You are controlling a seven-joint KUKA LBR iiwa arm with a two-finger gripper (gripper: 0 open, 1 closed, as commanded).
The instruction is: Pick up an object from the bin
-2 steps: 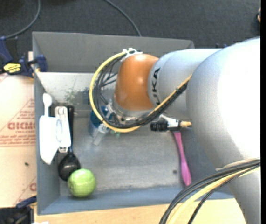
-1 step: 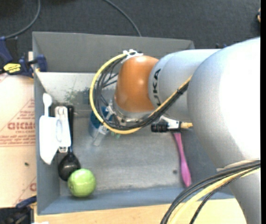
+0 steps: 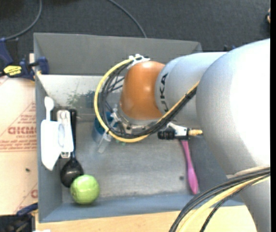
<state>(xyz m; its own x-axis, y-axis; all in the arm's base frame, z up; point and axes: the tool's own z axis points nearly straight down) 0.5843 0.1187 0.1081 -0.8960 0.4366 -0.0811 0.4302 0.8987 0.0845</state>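
Reached in over the right edge of the grey bin (image 3: 128,57) with the arm (image 3: 210,95), orange cover (image 3: 140,91) above the middle. Saw a white pack (image 3: 53,139) along the left wall, a pink stick (image 3: 191,170) by the right wall, a green ball (image 3: 84,189) in the near-left corner, touching a black round thing (image 3: 70,172). Could not tell the opening of the pincer (image 3: 109,128), tucked under the cover beside a blue thing (image 3: 98,125), perhaps a bottle.

Loose things off to the sides
A green ball (image 3: 84,189) sits at 7 o'clock, touching a black round object (image 3: 70,172) at its 11 o'clock; a white plastic piece (image 3: 50,144) lies at 9 o'clock, a slim pink handle (image 3: 189,168) at 4 o'clock.
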